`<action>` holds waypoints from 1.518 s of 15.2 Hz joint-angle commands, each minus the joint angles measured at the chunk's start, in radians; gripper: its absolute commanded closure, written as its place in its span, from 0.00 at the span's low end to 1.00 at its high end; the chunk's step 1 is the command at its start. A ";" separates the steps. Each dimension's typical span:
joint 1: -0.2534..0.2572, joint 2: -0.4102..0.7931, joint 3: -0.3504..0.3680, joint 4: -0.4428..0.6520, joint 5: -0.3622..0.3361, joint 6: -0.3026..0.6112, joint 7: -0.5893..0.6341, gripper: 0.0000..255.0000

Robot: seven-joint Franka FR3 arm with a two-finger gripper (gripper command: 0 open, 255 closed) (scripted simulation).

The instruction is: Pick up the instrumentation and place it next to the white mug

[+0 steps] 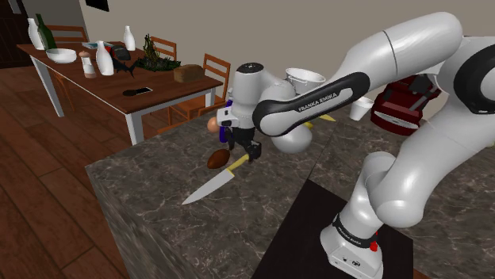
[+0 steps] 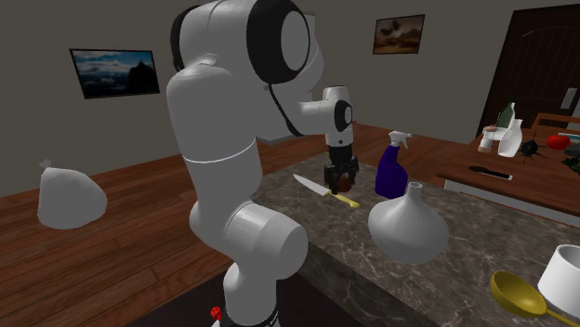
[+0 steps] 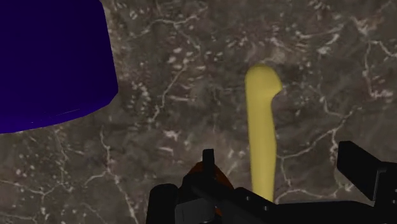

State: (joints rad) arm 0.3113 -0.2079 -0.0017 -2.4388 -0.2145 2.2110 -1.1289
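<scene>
Open near one brown instrument [image 1: 217,159], pincer [image 2: 340,177] above one yellow-handled knife [image 1: 208,189], beside one purple spray bottle [image 2: 391,168].

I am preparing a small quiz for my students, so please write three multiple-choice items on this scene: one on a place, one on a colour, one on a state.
1. Where does the knife lie?
A) on the marble counter
B) on the wooden dining table
C) on the floor

2. What colour is the knife handle?
A) red
B) yellow
C) green

3. How is the dark blue spray bottle placed?
A) lying on its side
B) hanging from a hook
C) standing upright

Answers:
1 A, its blade rests flat on the stone top.
2 B, the wrist view shows it plain yellow.
3 C, its white trigger head is on top.
</scene>
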 commanded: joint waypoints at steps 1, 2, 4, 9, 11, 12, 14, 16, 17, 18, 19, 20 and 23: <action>-0.002 0.014 -0.002 -0.014 -0.007 0.029 -0.005 0.00; -0.003 0.022 -0.003 -0.020 -0.010 0.043 -0.003 0.00; -0.006 0.039 -0.006 -0.032 -0.016 0.072 0.000 0.00; -0.007 0.044 -0.007 -0.036 -0.018 0.081 0.001 0.00; -0.007 0.044 -0.007 -0.036 -0.018 0.081 0.001 0.00; -0.007 0.044 -0.007 -0.036 -0.018 0.081 0.001 0.00; -0.007 0.044 -0.007 -0.036 -0.018 0.080 0.001 1.00; -0.007 0.043 -0.007 -0.036 -0.018 0.080 0.001 1.00; -0.007 0.043 -0.007 -0.036 -0.018 0.080 0.001 1.00; -0.007 0.043 -0.007 -0.036 -0.018 0.080 0.001 1.00; -0.007 0.043 -0.007 -0.036 -0.018 0.080 0.001 1.00; -0.007 0.043 -0.007 -0.036 -0.018 0.080 0.001 1.00; -0.007 0.044 -0.007 -0.036 -0.018 0.081 0.001 1.00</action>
State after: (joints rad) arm 0.3040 -0.1643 -0.0085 -2.4745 -0.2327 2.2914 -1.1278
